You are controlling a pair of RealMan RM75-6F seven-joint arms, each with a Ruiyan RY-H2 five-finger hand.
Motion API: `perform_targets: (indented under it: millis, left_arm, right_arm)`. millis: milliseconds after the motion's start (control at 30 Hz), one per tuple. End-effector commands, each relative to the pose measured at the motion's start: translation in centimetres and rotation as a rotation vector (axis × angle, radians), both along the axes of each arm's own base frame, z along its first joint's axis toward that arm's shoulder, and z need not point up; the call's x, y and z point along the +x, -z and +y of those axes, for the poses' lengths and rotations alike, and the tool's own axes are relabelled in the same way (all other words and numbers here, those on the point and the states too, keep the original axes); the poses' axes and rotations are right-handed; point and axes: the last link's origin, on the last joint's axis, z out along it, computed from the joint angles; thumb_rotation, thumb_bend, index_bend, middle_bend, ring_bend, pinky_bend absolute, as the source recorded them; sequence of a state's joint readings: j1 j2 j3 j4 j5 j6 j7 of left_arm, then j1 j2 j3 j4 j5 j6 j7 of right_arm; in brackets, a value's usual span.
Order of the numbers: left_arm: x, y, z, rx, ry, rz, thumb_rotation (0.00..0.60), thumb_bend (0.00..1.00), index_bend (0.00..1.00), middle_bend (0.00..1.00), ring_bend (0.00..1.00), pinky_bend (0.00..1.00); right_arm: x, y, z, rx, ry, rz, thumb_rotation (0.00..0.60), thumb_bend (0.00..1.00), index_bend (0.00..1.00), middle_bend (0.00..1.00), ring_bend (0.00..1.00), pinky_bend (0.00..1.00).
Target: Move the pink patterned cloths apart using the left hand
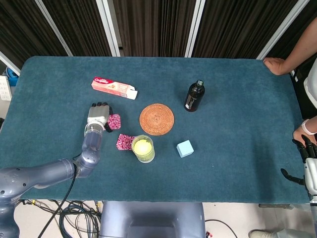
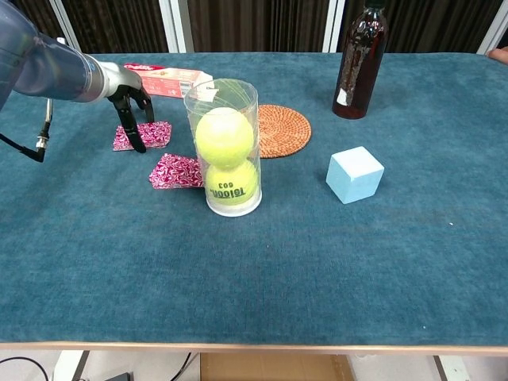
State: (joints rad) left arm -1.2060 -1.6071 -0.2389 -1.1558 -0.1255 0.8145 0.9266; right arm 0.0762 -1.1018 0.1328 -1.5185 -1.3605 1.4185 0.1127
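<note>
Two pink patterned cloths lie left of centre on the blue table. The far cloth (image 1: 115,121) (image 2: 144,135) sits under the fingertips of my left hand (image 1: 98,114) (image 2: 130,97), whose fingers point down and press on the cloth's left part without closing round it. The near cloth (image 1: 123,142) (image 2: 178,171) lies flat a short gap away, touching the base of the clear tube of tennis balls (image 1: 143,148) (image 2: 225,148). My right hand (image 1: 309,166) hangs off the table's right edge, holding nothing, with its fingers spread.
A toothpaste box (image 1: 114,88) lies behind my left hand. A woven coaster (image 1: 156,119), a dark bottle (image 1: 194,95) and a light blue cube (image 1: 184,148) stand to the right. A person's hand (image 1: 276,64) rests on the far right corner.
</note>
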Motion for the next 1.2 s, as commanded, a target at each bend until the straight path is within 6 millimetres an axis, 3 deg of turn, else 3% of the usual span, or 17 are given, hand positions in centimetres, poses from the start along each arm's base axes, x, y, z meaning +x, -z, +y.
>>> perform_targets:
  millis: [33, 900, 1200]
  left_arm:
    - [0.09, 0.06, 0.02, 0.003, 0.001, -0.002, 0.6, 0.14, 0.42, 0.16, 0.0, 0.0]
    - [0.18, 0.18, 0.05, 0.011, -0.001, 0.003, 0.6, 0.18, 0.44, 0.16, 0.0, 0.0]
    - [0.36, 0.16, 0.03, 0.012, 0.002, 0.002, 0.6, 0.26, 0.48, 0.16, 0.0, 0.0]
  right_arm:
    - [0.02, 0.01, -0.02, 0.001, -0.001, 0.0, 0.6, 0.18, 0.13, 0.01, 0.07, 0.19]
    - [-0.1, 0.03, -0.07, 0.01, 0.016, -0.003, 0.6, 0.18, 0.13, 0.01, 0.08, 0.19]
    - [-0.1, 0.01, -0.07, 0.01, 0.015, -0.005, 0.6, 0.18, 0.13, 0.01, 0.08, 0.19]
